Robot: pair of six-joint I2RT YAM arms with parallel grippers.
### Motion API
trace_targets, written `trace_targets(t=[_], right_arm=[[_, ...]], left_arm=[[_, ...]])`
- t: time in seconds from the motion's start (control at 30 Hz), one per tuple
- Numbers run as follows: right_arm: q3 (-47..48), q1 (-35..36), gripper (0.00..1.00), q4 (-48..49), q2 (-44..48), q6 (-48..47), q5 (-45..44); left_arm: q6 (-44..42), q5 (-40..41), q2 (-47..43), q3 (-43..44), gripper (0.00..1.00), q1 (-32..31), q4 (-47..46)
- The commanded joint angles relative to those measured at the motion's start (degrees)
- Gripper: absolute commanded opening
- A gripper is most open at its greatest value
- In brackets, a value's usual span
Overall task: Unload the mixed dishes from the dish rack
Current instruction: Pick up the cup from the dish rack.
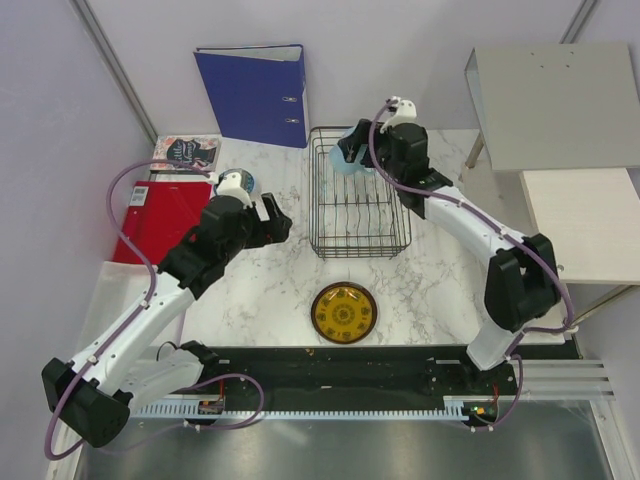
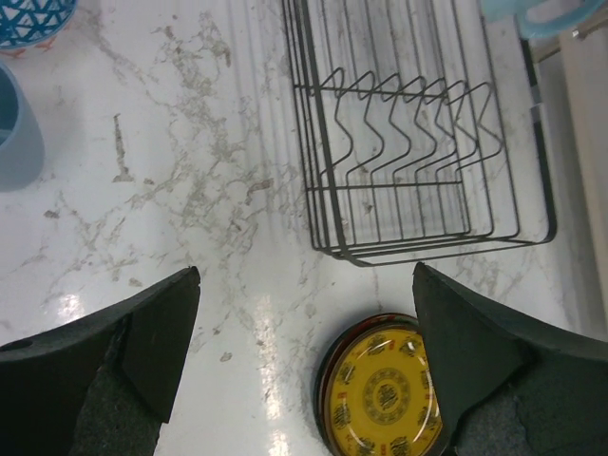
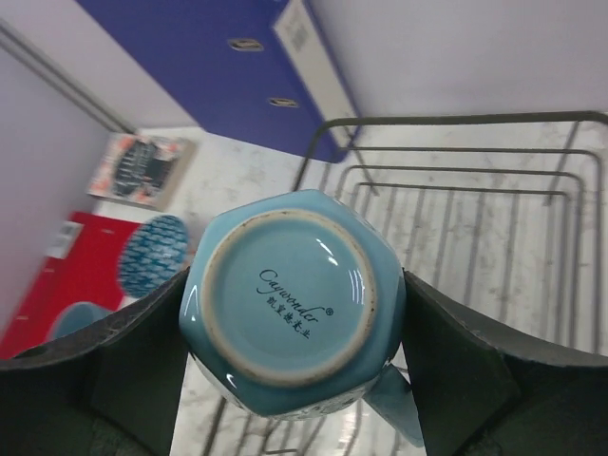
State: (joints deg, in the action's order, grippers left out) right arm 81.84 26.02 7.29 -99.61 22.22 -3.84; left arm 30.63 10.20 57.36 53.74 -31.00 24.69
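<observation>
My right gripper (image 3: 294,323) is shut on a pale blue cup (image 3: 290,294), its fingers (image 3: 142,370) pressed against both sides and the cup's base facing the wrist camera. Seen from above, this cup (image 1: 352,166) is at the far end of the black wire dish rack (image 1: 312,200), which otherwise looks bare. My left gripper (image 1: 278,222) hangs open over the marble left of the rack, holding nothing. A yellow patterned plate (image 1: 343,312) lies flat in front of the rack. A second pale blue cup (image 2: 14,128) and a small blue patterned bowl (image 2: 33,19) stand at the table's left.
A blue ring binder (image 1: 255,92) stands against the back wall. A red folder (image 1: 165,215) and a book (image 1: 187,152) lie along the left edge. A grey box (image 1: 555,95) and a pale side table (image 1: 585,225) are to the right.
</observation>
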Motion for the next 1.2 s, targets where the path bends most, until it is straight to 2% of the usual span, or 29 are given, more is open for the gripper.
trace_targets(t=[0.0,0.17,0.2,0.27,0.37,0.4,0.47,0.7,0.9,1.0,1.07,1.1,1.17], right_arm=[[-11.2,-2.0,0.00,19.5,6.9,20.7,12.2],[-25.8,-2.2,0.00,40.0,11.1,36.6,21.0],[-27.6,-2.2,0.00,47.1,11.4,39.4,21.5],[-32.5,-2.2,0.00,56.7,11.9,46.3,22.1],[-38.0,-2.0,0.00,66.4,10.7,54.9,22.6],[-39.2,-1.9,0.00,71.9,10.3,56.3,22.4],[-42.0,-1.2,0.00,75.9,10.0,58.8,22.2],[-45.9,3.2,0.00,73.0,13.4,55.0,21.5],[-45.6,6.5,0.00,73.7,11.6,54.1,21.2],[-45.3,8.0,0.00,73.2,11.0,53.0,20.8],[-45.5,8.3,0.00,72.8,10.8,52.7,20.4],[-45.7,8.3,0.00,72.8,10.7,52.5,20.4],[-45.8,8.3,0.00,72.8,10.1,52.5,20.4]], left_arm=[[7.1,-5.6,-4.2,-3.8,0.99,0.1,-11.7],[13.0,-14.7,-8.4,-11.6,0.99,1.2,-25.3],[14.3,-15.5,-9.2,-13.1,0.99,1.3,-31.5],[17.9,-17.0,-11.0,-17.8,0.99,1.7,-37.1],[22.3,-19.8,-10.7,-23.2,0.99,2.1,-48.6],[23.1,-20.5,-10.0,-24.1,0.99,2.0,-50.7],[24.9,-22.1,-7.7,-25.5,0.99,2.0,-54.1],[25.4,-24.1,-3.1,-25.4,0.99,1.9,-59.3],[24.7,-25.9,0.2,-22.8,0.98,1.2,-59.8],[24.9,-27.0,0.9,-23.4,0.91,1.1,-61.3],[25.4,-27.8,0.7,-23.8,0.81,1.1,-62.2],[25.3,-27.9,0.6,-23.9,0.71,1.1,-62.2],[25.3,-28.3,0.2,-24.1,0.59,1.1,-62.2]])
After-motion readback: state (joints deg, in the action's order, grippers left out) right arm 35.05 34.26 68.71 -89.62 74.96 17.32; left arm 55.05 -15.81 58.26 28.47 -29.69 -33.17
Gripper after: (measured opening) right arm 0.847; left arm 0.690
